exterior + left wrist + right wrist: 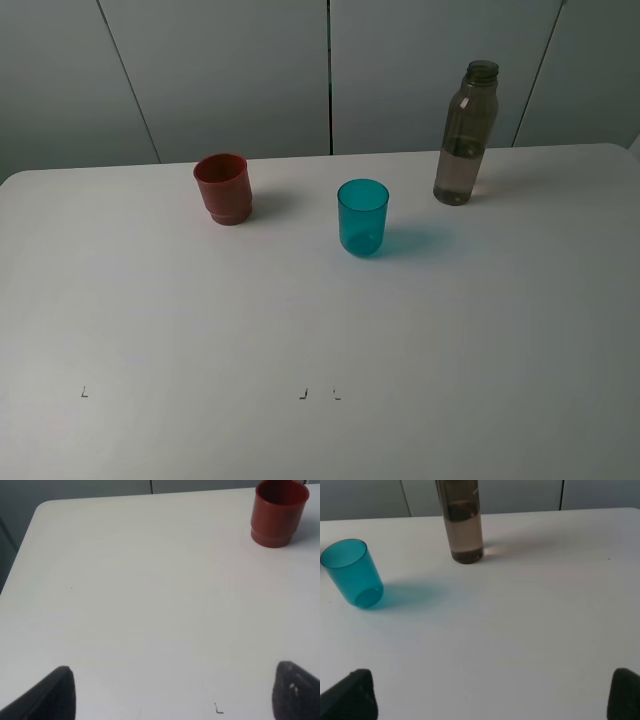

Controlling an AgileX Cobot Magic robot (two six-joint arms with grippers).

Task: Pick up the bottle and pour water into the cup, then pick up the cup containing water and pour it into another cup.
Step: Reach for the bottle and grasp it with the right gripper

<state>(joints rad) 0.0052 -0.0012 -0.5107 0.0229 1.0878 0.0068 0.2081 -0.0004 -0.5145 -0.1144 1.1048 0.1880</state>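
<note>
Our right gripper [490,695] hangs open and empty, fingers spread wide; our left gripper [175,695] does too. Seen from the high camera, the bottle [466,135] stands upright at two o'clock from the cup [362,217], on the right arm's side, so we judge that arm nearer. Another cup [223,188] sits at ten o'clock.

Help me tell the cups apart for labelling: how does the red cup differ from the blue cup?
The red cup is opaque; the blue cup is see-through. The red cup has a stepped, narrower base; the blue cup has smooth sides. The red cup looks shorter and wider, the blue cup taller and slimmer. Both stand upright on the white table, apart from each other.
</note>
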